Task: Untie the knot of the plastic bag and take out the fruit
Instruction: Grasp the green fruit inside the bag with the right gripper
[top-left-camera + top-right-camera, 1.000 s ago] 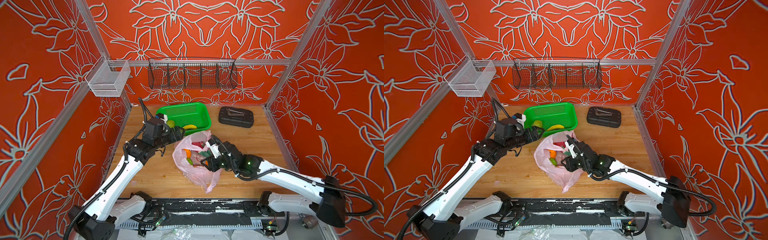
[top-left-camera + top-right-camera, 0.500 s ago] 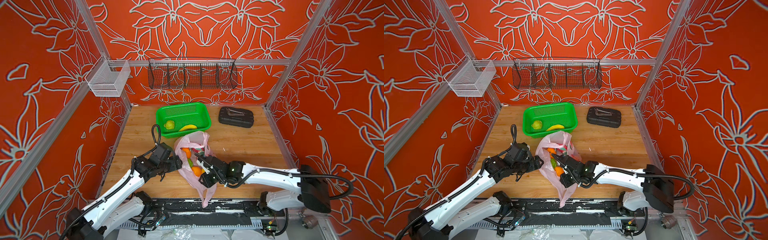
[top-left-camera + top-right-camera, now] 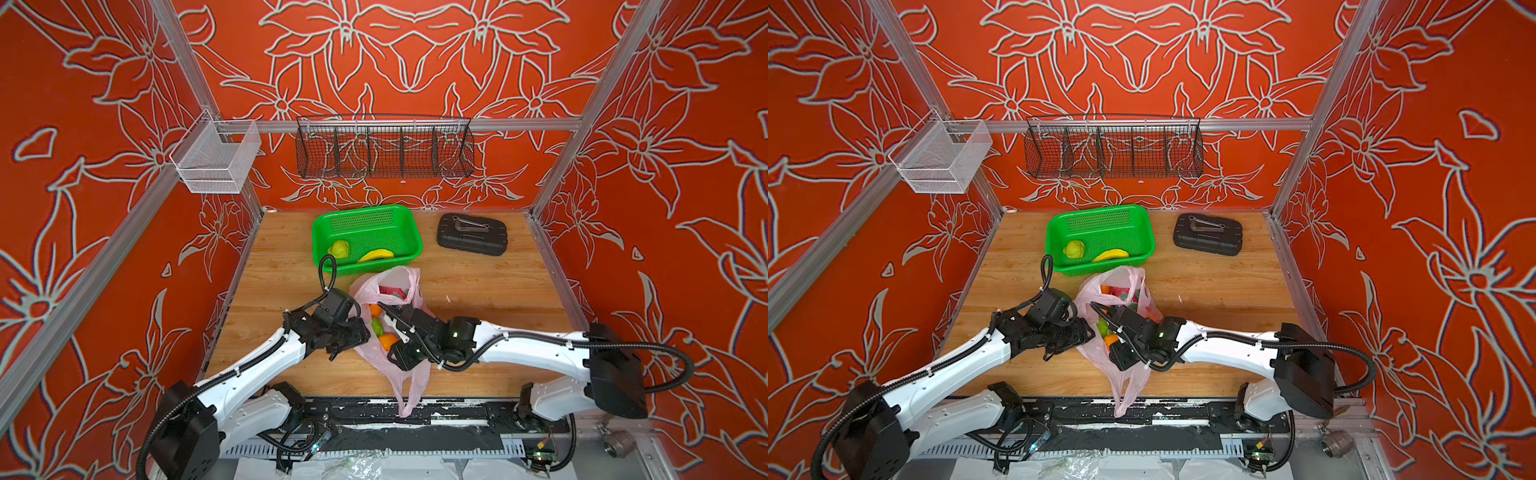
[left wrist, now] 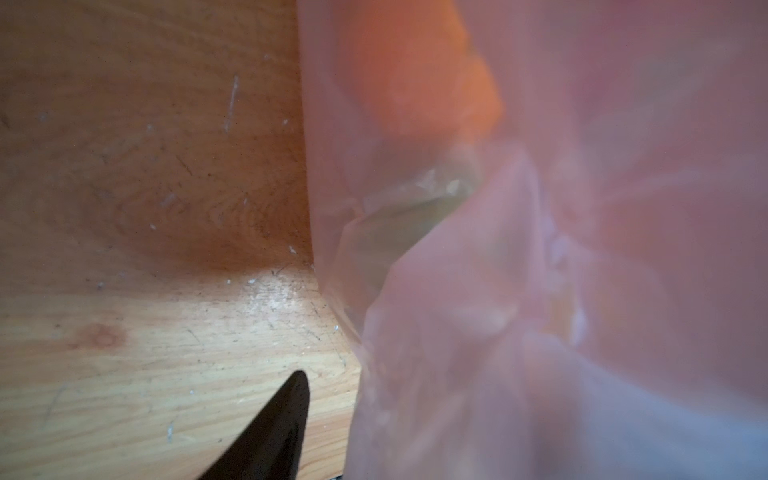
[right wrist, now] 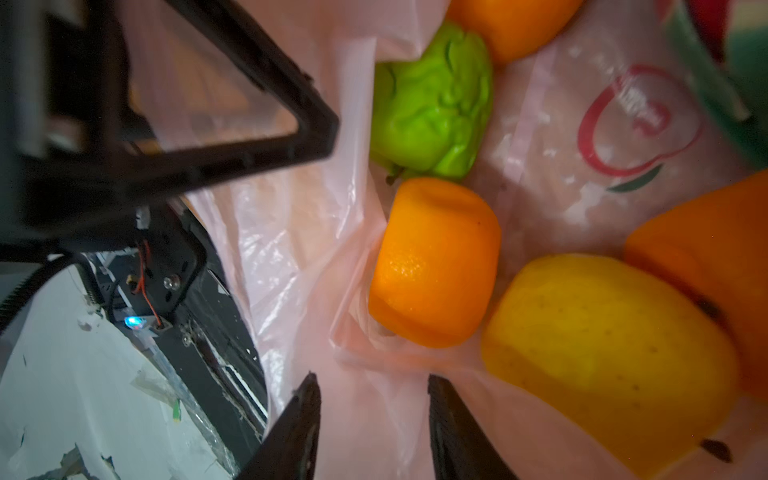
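Change: left gripper [image 3: 359, 334] back from over basket [image 3: 361, 218], now low against bag [image 3: 409, 278] side; spread hidden by plastic, cannot tell. Right gripper [image 5: 374, 386] deeper in bag mouth, fingers [image 5: 299, 415] apart, film across the gap. No knot in view; probably undone, unloading under way. In basket: banana [image 3: 376, 254], green round [image 3: 340, 249]. In bag, just before basket: oranges [image 5: 432, 266], wrinkled green piece, yellow fruit [image 5: 602, 357].

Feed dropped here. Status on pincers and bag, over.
Right pincer jaws apart over plastic bag film. Left pincer at bag's side, state unclear. Bag open, fruit inside; two pieces in green basket. No obstruction seen.
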### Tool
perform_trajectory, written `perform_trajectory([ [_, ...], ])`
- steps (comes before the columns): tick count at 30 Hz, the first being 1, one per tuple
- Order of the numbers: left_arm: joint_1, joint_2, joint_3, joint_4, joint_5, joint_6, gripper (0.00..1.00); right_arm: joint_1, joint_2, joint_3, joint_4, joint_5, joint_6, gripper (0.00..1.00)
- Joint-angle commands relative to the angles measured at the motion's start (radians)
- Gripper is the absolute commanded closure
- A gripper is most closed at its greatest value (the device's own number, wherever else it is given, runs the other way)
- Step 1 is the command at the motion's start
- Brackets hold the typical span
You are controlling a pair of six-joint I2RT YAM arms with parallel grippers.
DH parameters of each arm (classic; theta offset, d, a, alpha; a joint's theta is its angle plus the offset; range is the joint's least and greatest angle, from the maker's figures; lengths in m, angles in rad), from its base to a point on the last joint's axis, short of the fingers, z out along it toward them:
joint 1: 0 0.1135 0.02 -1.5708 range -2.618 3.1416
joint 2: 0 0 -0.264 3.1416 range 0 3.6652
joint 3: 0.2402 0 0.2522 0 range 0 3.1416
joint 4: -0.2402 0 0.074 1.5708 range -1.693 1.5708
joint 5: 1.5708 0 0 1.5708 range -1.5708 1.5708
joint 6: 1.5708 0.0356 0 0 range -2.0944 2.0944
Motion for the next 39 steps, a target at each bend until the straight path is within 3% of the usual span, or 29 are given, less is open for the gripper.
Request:
perform_trajectory([
  [1, -0.005, 0.016, -0.023, -0.008, -0.003, -0.015, 0.51, 0.004, -0.033, 0.046, -0.006, 0.135, -0.037, 0.53],
  [7, -0.005, 0.02, -0.017, -0.119, -0.114, -0.049, 0.78, -0.018, 0.053, 0.099, 0.035, 0.26, -0.041, 0.44],
  [13, -0.005, 0.025, -0.019, -0.176, -0.176, -0.079, 1.0, -0.066, 0.18, 0.147, 0.104, 0.196, 0.016, 0.4],
  [17, -0.005, 0.061, -0.017, -0.175, -0.182, -0.073, 1.0, -0.095, 0.247, 0.173, 0.154, 0.144, 0.072, 0.28],
  [21, -0.006, 0.084, -0.01, -0.158, -0.179, -0.07, 1.0, -0.133, 0.3, 0.161, 0.247, 0.045, 0.117, 0.23],
  [30, -0.006, 0.113, 0.002, -0.139, -0.192, -0.058, 1.0, -0.144, 0.408, 0.189, 0.302, -0.05, 0.122, 0.22],
  [39, -0.005, 0.117, 0.003, -0.129, -0.189, -0.063, 1.0, -0.158, 0.467, 0.181, 0.386, -0.11, 0.147, 0.28],
])
